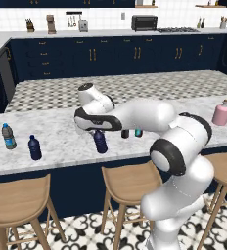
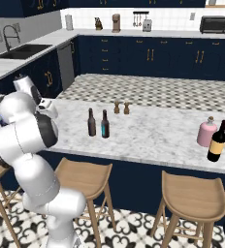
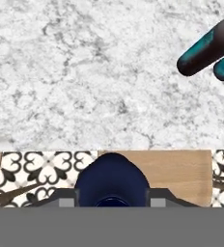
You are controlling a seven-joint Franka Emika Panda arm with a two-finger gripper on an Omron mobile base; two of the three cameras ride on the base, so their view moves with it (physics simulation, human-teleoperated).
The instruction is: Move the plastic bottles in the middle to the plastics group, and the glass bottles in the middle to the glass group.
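I have the arm bent low over the worktop [image 1: 56,132], hand pointing down near its front edge, and the gripper [image 3: 112,201] has a finger on each side of the navy bottle [image 1: 101,141]; whether they press it yet I cannot tell. The two glass bottles [image 2: 98,123] stand mid-worktop. Toward the left end stand a clear bottle [image 1: 8,136] and a second navy bottle [image 1: 34,148], with the pink bottle [image 2: 206,131] and yellow-label bottle [image 2: 217,141] near the right end.
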